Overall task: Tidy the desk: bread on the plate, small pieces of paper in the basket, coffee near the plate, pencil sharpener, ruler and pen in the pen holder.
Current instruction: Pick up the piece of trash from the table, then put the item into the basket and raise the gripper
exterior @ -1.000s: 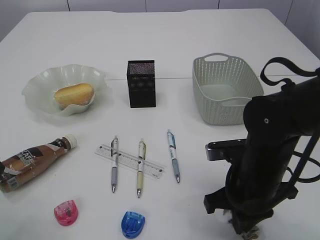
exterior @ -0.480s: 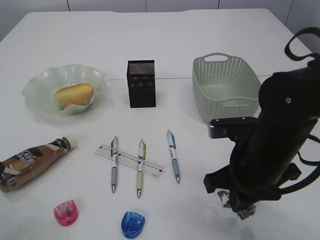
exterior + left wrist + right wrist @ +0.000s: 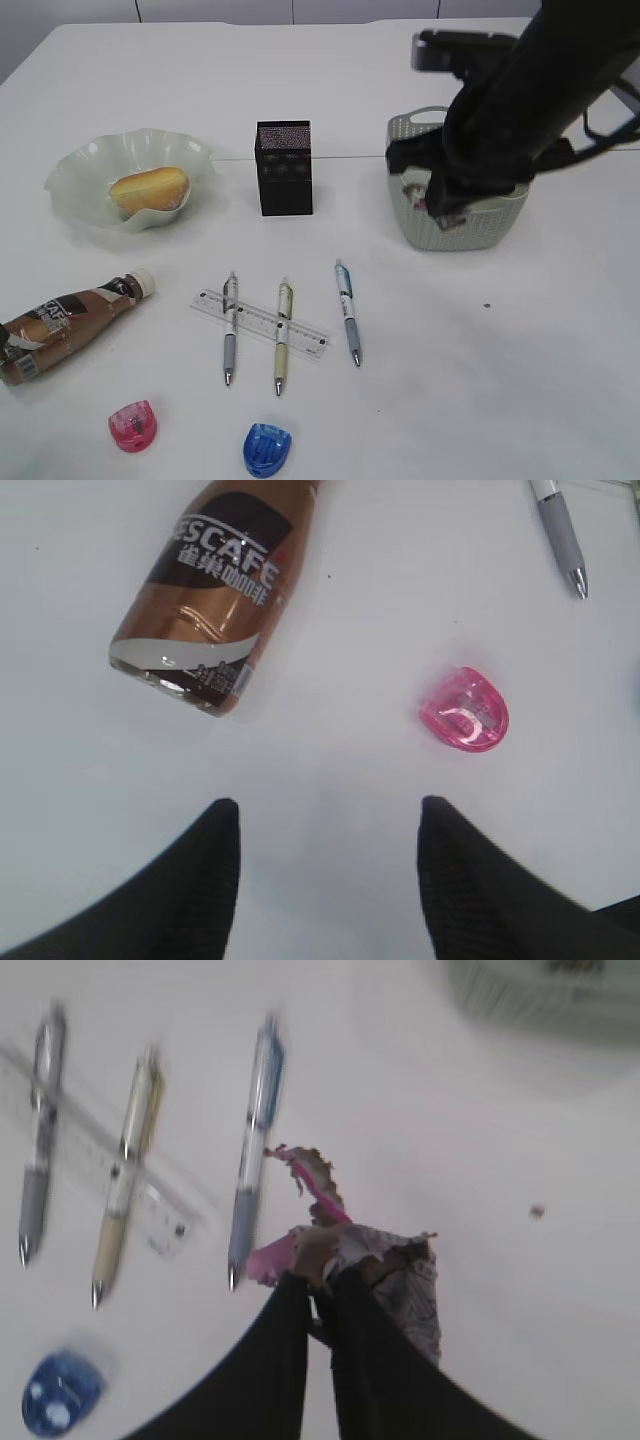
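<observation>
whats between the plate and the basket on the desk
The pen holder stands between the plate and the basket, with bare desk on either side; the exterior view shows it.

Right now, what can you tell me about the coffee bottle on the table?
The coffee bottle is a small plastic bottle of brown drink with a white cap and a brown-and-black label showing white letters. It lies on its side on the white table, at the left edge, cap pointing toward the pen holder. Nothing touches it. The left gripper is open above the table beside it, and a pink sharpener lies close by.
</observation>
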You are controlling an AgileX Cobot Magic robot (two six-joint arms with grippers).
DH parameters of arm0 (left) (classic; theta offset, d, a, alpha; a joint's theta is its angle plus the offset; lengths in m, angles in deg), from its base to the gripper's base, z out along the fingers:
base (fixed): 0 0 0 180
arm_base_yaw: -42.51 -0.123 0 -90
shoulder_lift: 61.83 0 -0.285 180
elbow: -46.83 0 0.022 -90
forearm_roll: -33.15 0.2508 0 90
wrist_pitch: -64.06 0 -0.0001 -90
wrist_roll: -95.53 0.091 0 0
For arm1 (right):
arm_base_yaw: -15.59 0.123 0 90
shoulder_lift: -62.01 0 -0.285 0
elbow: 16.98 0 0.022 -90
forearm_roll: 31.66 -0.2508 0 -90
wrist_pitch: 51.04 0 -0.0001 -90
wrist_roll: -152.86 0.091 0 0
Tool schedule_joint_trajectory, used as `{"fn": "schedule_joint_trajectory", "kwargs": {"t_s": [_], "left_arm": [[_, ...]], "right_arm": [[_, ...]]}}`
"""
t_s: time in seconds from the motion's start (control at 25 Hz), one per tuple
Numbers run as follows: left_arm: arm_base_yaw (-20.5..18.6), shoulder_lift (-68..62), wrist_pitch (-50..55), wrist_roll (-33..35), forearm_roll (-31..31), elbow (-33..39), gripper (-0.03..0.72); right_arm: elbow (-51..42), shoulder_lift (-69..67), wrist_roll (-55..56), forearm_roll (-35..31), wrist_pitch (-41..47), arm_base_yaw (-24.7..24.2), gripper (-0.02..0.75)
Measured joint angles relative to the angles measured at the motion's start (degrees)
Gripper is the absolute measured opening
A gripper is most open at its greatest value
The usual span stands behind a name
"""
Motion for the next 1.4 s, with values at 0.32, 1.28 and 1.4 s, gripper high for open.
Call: {"fn": "schedule_joint_trajectory", "kwargs": {"t_s": [0.32,1.28,1.4], "left_arm": [[0.0,0.0,0.0,0.0,0.0,0.0,0.416],[0.0,0.0,0.0,0.0,-1.07,0.0,0.416],[0.0,0.0,0.0,0.0,-1.32,0.0,0.416]], "right_arm": [[20.22,-10.61,0.22,1.09,1.35,-10.43,0.05],[37.0,-27.17,0.61,4.49,20.9,-11.44,0.511],[35.01,-24.19,0.12,4.49,21.0,-11.44,0.492]]}}
